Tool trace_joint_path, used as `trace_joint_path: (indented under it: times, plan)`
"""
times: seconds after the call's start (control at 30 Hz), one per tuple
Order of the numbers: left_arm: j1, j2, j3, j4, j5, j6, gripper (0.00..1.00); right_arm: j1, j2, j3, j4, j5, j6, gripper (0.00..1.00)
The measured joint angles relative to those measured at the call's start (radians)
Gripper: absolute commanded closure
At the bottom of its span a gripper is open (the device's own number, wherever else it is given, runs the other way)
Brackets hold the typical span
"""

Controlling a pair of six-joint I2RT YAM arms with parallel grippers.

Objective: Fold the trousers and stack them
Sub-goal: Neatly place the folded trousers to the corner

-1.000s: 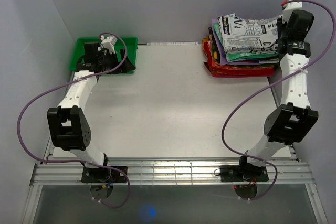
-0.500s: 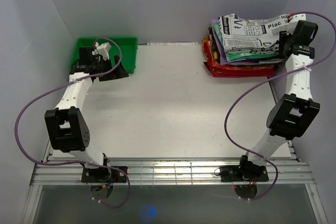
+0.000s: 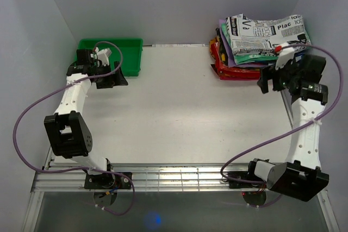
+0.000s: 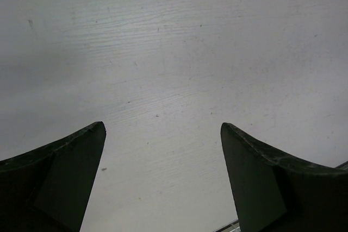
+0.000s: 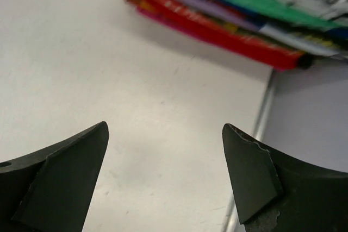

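Right hand has drawn back from the far corner, leaving the trousers on top.
Folded into a flat bundle, the newsprint trousers crown the stack of folded clothes at the far right corner of the bench, their long axis running left to right in the top view, headlines reading upright toward the arms. Both hands are released, nothing between their fingers; the left hand hovers over bare bench near the green bin.
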Motion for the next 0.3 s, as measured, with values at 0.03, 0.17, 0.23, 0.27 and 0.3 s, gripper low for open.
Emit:
trace_joint_path:
  times: [0.03, 0.17, 0.23, 0.27, 0.3]
  plan:
    - [0.0, -0.002, 0.0, -0.013, -0.012, 0.011, 0.02, 0.008, -0.033, -0.071, -0.01, -0.018, -0.012, 0.1]
    - [0.0, -0.034, -0.026, -0.042, -0.045, 0.058, 0.02, 0.044, -0.094, -0.289, -0.084, -0.042, -0.052, 0.1]
    - [0.0, -0.076, -0.058, -0.049, -0.052, 0.076, 0.02, 0.069, -0.108, -0.363, -0.107, -0.039, -0.067, 0.1]
    - [0.0, -0.099, -0.073, -0.052, -0.054, 0.082, 0.02, 0.084, -0.116, -0.389, -0.113, -0.037, -0.073, 0.1]
    - [0.0, -0.119, -0.085, -0.06, -0.056, 0.087, 0.02, 0.1, -0.126, -0.407, -0.121, -0.033, -0.076, 0.1]
